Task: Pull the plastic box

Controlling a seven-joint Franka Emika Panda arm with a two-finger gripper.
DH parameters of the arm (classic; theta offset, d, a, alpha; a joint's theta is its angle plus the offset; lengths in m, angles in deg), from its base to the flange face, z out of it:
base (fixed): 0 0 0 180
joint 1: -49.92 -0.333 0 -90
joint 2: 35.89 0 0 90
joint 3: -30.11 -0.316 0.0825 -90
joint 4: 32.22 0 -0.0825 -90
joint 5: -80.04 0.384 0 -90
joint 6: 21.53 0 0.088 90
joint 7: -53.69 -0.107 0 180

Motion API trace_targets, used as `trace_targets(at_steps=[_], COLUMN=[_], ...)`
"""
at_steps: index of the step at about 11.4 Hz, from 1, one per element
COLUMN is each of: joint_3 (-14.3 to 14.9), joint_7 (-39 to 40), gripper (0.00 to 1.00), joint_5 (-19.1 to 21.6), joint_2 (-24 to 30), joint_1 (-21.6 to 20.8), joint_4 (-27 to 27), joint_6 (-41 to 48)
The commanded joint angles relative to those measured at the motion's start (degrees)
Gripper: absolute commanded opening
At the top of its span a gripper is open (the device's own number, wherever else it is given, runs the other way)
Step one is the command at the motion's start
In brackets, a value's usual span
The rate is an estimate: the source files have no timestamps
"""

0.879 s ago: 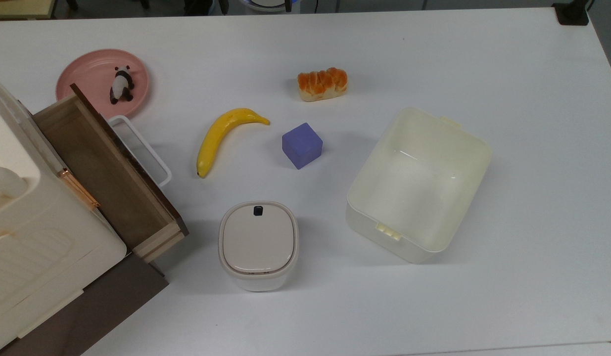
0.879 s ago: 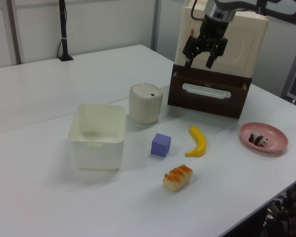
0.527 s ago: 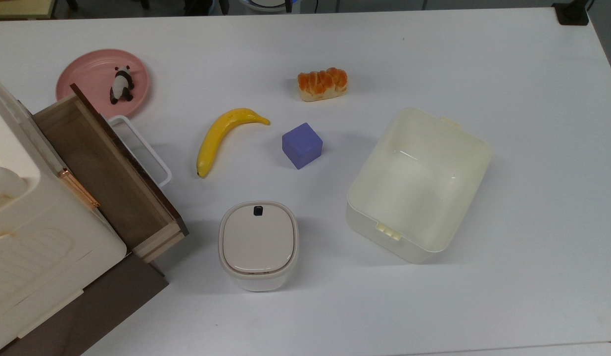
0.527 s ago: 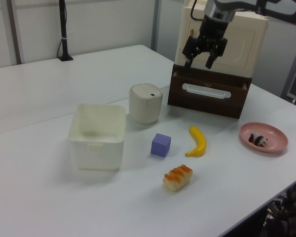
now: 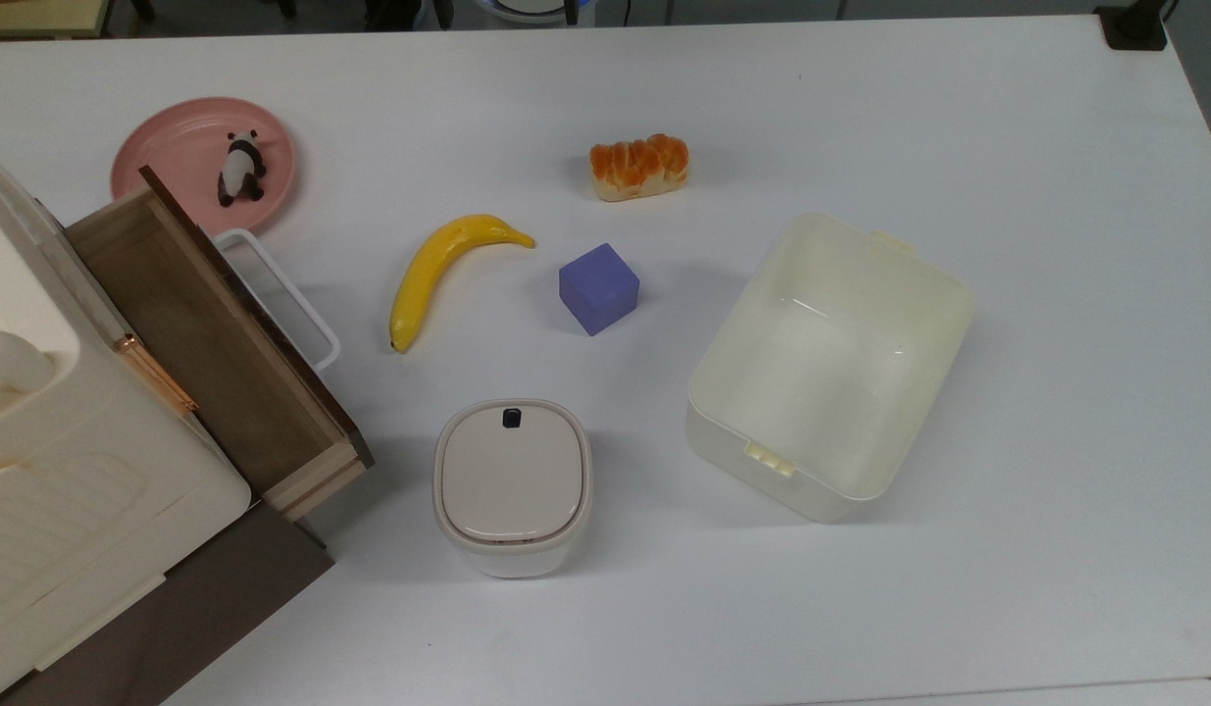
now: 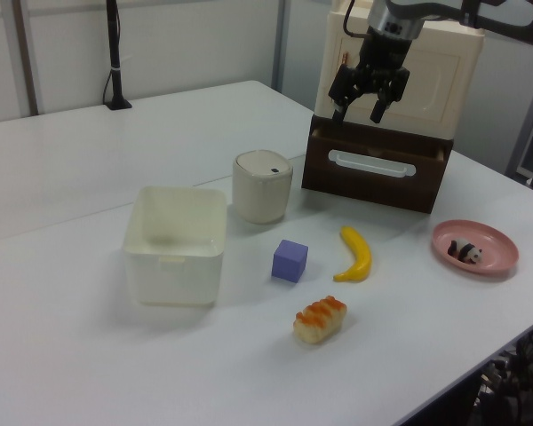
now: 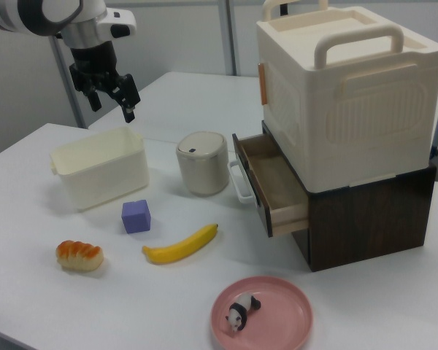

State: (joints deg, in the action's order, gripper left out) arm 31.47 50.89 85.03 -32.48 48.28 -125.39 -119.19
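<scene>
Hanging spread and empty high above the surface [image 5: 1056, 147], the pincer [image 7: 108, 95] needed to descend squarely over the rim of the plastic box [image 5: 829, 365], at the purple cube's [image 5: 598, 288] four o'clock in the top view.

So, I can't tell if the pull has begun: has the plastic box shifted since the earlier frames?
No. In the top view the plastic box sits equally far from the purple cube as before.
</scene>
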Motion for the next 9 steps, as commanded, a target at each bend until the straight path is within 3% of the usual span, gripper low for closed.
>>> trace_targets(at_steps=[1,5,7,9], joint_3=[-0.75,-0.66,-1.45,-1.45], joint_7=[0.34,0.77,0.69,2.61], gripper=[1.0,1.0,1.0,1.0], joint_5=[2.99,3.53,3.62,3.53], joint_2=[0.81,0.47,0.11,-1.11], joint_1=[0.94,0.76,-0.37,-3.0], joint_4=[-0.34,-0.34,-3.05,-3.25], joint_6=[0.98,0.54,-7.94,-9.48])
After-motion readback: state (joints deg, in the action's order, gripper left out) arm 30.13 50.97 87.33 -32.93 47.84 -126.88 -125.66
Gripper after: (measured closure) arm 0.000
